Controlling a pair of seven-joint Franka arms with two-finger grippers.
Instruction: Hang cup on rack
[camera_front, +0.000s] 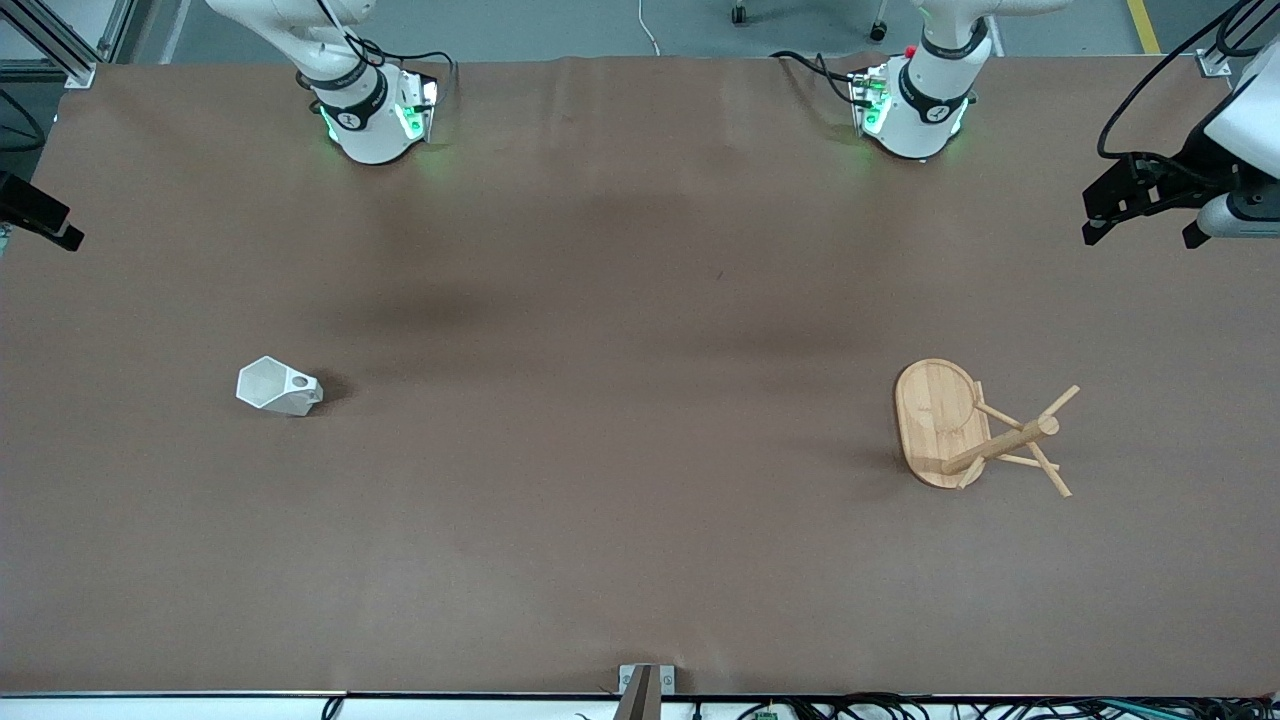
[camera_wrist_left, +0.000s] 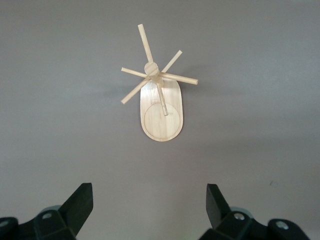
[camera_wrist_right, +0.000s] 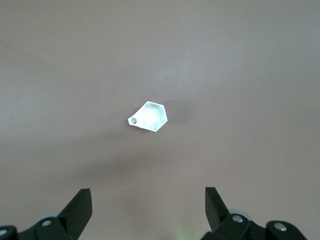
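Observation:
The white faceted cup (camera_front: 278, 388) lies on its side on the brown table toward the right arm's end, handle with its round hole showing; it also shows in the right wrist view (camera_wrist_right: 149, 116). The bamboo rack (camera_front: 965, 428) stands on its oval base toward the left arm's end, post and thin pegs bare; it shows in the left wrist view (camera_wrist_left: 159, 97) too. My left gripper (camera_wrist_left: 150, 186) is open and empty, high up at the left arm's end of the table (camera_front: 1140, 215). My right gripper (camera_wrist_right: 148, 190) is open and empty, high above the table, well apart from the cup.
The brown table cover (camera_front: 620, 330) spreads between cup and rack. The two arm bases (camera_front: 370, 120) stand along the edge farthest from the front camera. A small metal bracket (camera_front: 645, 685) sits at the edge nearest the front camera.

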